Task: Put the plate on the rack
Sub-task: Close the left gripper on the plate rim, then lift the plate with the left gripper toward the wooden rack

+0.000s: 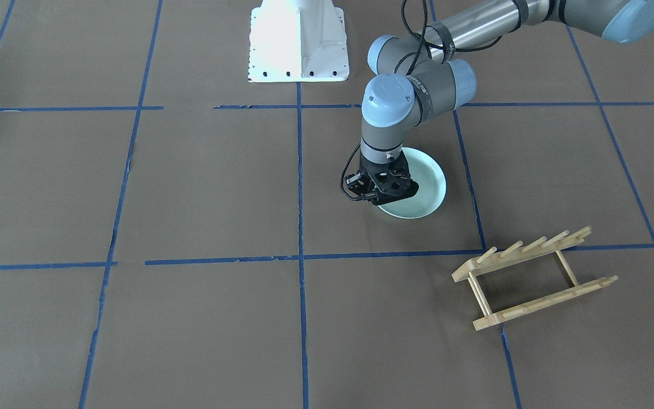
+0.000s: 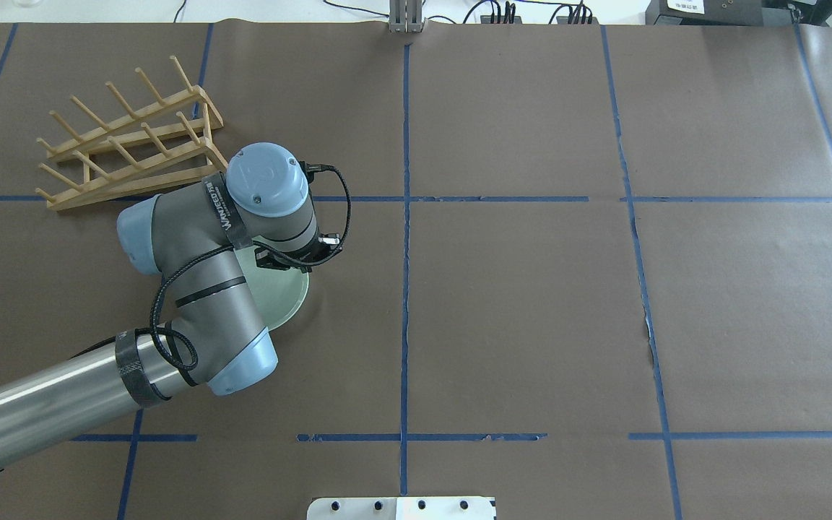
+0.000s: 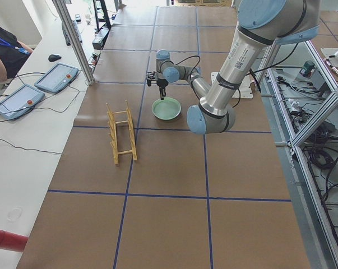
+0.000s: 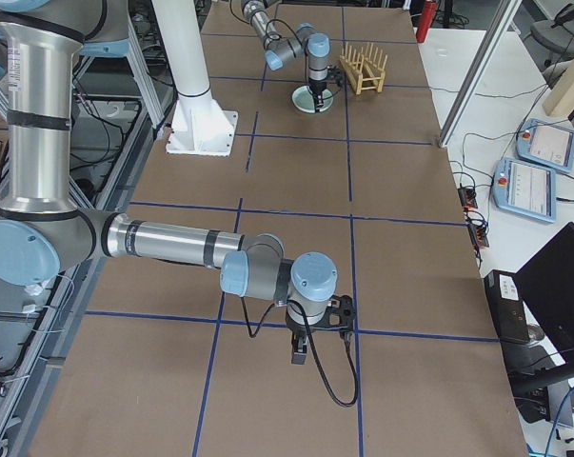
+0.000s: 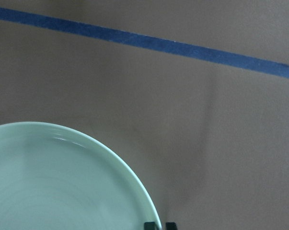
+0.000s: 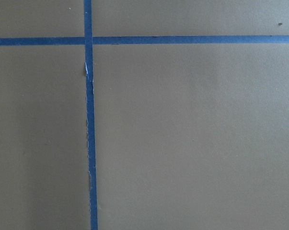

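The plate [image 1: 426, 182] lies flat on the brown table [image 1: 219, 187], well away from every table edge. A blue tape line [image 1: 466, 170] runs just beside its rim on the robot's left.

The left gripper [image 1: 385, 197] points straight down at the plate's rim, on the side to the robot's right. In the left wrist view its two fingertips [image 5: 150, 225] sit close together, one just inside the rim and one just outside. The gap is narrow, and the tips look pinched on the rim.

The rack [image 1: 531, 278] stands near the plate but not touching it, farther from the robot and more to its left. Its pegs point up and lean a bit. Another tape line [image 1: 395, 254] runs between plate and rack, and the rack's back rail sits by it. Only bare table lies between the two. The rack is close to the table's long edge on the far side from the robot.

The left arm's big grey elbow [image 2: 199, 289] hangs over the part of the plate nearest the robot.

The right gripper [image 4: 301, 354] hangs low over bare table near a tape cross, far from the plate and rack. I cannot tell how wide it is. The white base [image 1: 298, 42] stands at the robot's side of the table.
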You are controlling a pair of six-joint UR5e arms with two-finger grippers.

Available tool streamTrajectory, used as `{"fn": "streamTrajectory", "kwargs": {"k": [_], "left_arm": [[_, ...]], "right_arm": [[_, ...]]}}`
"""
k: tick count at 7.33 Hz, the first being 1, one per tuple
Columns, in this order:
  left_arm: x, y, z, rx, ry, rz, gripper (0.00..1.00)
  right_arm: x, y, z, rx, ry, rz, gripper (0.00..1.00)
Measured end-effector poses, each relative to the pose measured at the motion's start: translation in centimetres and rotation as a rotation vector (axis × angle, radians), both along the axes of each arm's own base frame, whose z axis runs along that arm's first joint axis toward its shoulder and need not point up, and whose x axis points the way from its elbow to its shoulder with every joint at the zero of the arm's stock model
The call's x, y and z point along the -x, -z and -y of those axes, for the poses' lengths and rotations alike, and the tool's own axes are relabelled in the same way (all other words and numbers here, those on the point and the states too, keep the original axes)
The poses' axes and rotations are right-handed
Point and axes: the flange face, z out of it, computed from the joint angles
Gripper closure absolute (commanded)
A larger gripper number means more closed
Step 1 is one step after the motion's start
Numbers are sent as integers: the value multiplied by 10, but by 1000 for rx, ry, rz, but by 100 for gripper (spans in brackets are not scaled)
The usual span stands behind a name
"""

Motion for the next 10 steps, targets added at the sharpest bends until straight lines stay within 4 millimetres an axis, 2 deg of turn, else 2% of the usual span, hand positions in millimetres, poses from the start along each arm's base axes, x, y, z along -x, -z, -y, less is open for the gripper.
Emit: {"fn": "streamTrajectory", "kwargs": {"k": [2, 4, 7, 8, 10], "left_arm": [[6, 7, 0, 5, 4, 3, 100], [29, 26, -2, 26, 18, 39, 100], [80, 70, -7, 87, 47, 148, 100], [96, 85, -2, 114, 67, 187, 100], [151, 113, 19, 130, 121, 224, 100]], "right_arm": [[0, 0, 0, 1, -1, 0, 0], [0, 0, 0, 1, -1, 0, 0], [0, 0, 0, 0, -1, 0, 0], [0, 0, 0, 0, -1, 0, 0], [0, 0, 0, 0, -1, 0, 0]]}}
